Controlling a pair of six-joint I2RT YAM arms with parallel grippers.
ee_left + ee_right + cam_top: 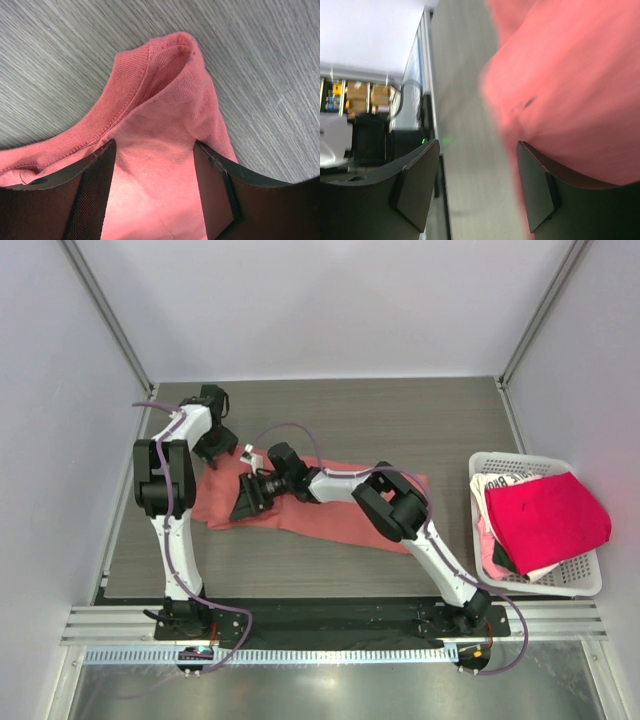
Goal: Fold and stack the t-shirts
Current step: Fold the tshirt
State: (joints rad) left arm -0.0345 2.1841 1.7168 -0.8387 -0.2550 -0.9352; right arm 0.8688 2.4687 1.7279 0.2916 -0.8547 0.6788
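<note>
Tabletop scene from above: a salmon-coral t-shirt (330, 518) lies across the middle of the frame on a grey wood-grain table (400, 420), already folded lengthwise into a long strip. Two robot arms reach in from the bottom edge.

The left gripper (213, 445) sits at the shirt's upper left corner. Its wrist camera shows the jaws standing wide, one finger on each side of a patch of cloth, with the ribbed neckline (125, 95) humped up just past the fingertips. It seems placed there so that it can pinch the collar end, but the jaws have not closed on anything.

The right gripper (248, 498) stretches across the shirt to the left part of it, near the left gripper. Its wrist view is blurred. The jaws stand wide, with bare table between them and the cloth's edge against one finger. It looks set to take the same end of the shirt, so both arms can lift it together for a fold.

At the right edge of the frame, a white lattice basket (590, 585) holds a crimson-pink t-shirt (545, 520) on top of a white t-shirt with dark lettering (500, 483), both waiting their turn.
</note>
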